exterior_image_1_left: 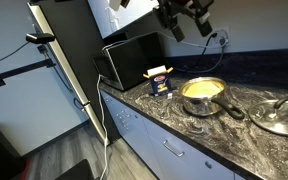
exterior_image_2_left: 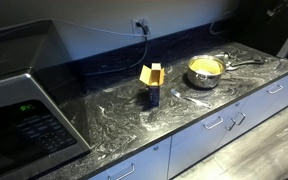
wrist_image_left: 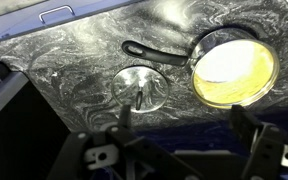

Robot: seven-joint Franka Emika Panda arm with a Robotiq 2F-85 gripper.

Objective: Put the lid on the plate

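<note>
The lid (wrist_image_left: 139, 88), round glass with a metal rim and a small dark knob, lies flat on the dark marbled counter. In an exterior view it lies (exterior_image_1_left: 281, 115) beside a metal pan. The pan (wrist_image_left: 232, 68) is yellow inside, and its long black handle (wrist_image_left: 154, 52) points toward the lid. It shows in both exterior views (exterior_image_1_left: 204, 95) (exterior_image_2_left: 206, 70). My gripper (wrist_image_left: 184, 125) is open and empty, high above the counter, with the lid and pan below it. It also shows at the top of an exterior view (exterior_image_1_left: 184, 20).
A blue and yellow box (exterior_image_1_left: 161, 80) (exterior_image_2_left: 152, 80) stands on the counter next to the pan. A black microwave (exterior_image_1_left: 129, 60) (exterior_image_2_left: 24, 110) sits at one end. White drawers (exterior_image_1_left: 169, 150) run along the counter's front edge. A wall socket with a cable (exterior_image_2_left: 141, 25) is behind.
</note>
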